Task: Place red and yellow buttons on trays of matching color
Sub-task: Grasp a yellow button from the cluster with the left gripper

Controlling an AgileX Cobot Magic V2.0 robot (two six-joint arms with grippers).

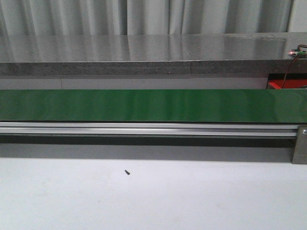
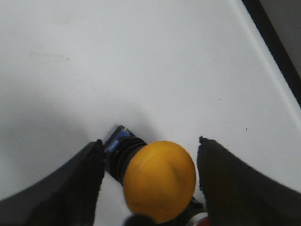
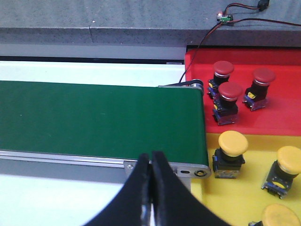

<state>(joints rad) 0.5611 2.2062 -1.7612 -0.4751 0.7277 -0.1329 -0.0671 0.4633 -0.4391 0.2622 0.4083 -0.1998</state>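
White worktop (image 1: 153,201) with a long green conveyor belt (image 1: 144,105) across it; grey curtain (image 1: 144,17) behind. Landmark: belt end. Just beyond that end sits the red plastic tray (image 3: 277,117) holding three red mushroom-head buttons (image 3: 229,92); beside it the yellow plastic tray (image 3: 244,193) holds three yellow buttons (image 3: 233,142) — matched colours. Right claw (image 3: 151,176) clenched, fingers together, empty, hovering before the belt's near rail. Left claw (image 2: 148,162) released — fingers spread either side of one yellow mushroom-head button (image 2: 160,181) lying tilted on the white worktop.
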